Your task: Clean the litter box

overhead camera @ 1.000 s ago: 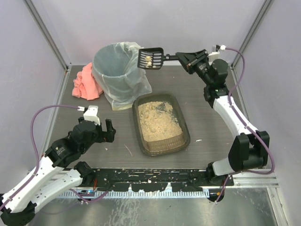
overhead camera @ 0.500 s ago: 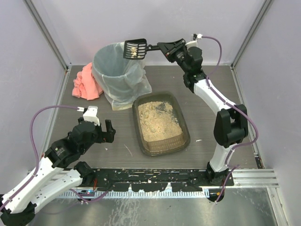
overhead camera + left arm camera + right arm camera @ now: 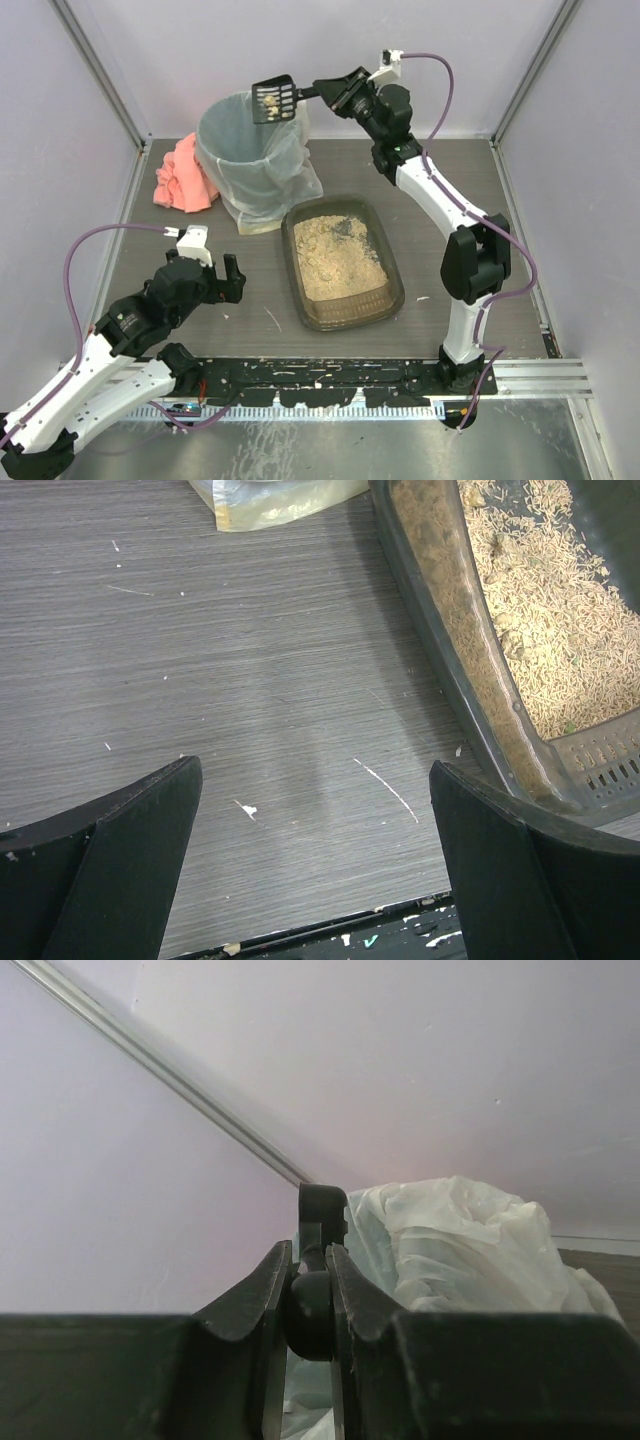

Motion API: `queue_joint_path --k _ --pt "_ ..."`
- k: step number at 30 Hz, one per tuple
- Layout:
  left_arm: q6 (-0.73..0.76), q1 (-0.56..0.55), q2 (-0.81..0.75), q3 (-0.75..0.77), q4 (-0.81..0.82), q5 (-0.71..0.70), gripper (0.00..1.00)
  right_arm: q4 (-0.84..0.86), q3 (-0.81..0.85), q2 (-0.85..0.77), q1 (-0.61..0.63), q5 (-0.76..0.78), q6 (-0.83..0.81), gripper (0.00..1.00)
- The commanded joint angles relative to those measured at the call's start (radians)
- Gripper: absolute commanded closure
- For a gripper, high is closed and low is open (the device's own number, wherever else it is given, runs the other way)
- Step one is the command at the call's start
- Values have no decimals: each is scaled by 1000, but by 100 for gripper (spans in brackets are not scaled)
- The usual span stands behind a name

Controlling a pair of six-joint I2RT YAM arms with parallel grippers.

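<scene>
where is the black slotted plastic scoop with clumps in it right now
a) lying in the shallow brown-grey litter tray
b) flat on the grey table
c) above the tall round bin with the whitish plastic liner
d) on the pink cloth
c: the black slotted scoop, held by the right gripper, hangs over the rim of the tall round bin with the whitish plastic liner, well clear of the shallow brown-grey litter tray.

The top external view looks steeply down from above and behind the near edge and covers the whole table [image 3: 494, 192]. The left wrist view hangs low and close over the near left and faces the far side. It shares the near left rim of the litter box [image 3: 450, 670] with the overhead view. The right wrist view sits high at the far side and looks level and leftward along the scoop [image 3: 322, 1210], sharing the bin [image 3: 460, 1240].
</scene>
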Motion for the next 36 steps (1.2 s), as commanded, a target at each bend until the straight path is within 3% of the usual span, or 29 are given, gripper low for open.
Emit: queue_joint_path --k 1,11,20,30,36 --pt "2 2 -8 6 27 -9 2 -30 109 -19 20 -2 -169 99" --pt "2 2 -6 6 26 -9 2 -274 268 -27 164 210 -582 99" --pt "1 1 0 2 32 -6 2 -304 353 6 295 387 -884 99" --pt "3 0 7 2 36 -1 2 -247 390 76 492 496 -1458 99" --pt "3 0 3 1 36 -4 2 -194 350 77 519 484 -1520 99"
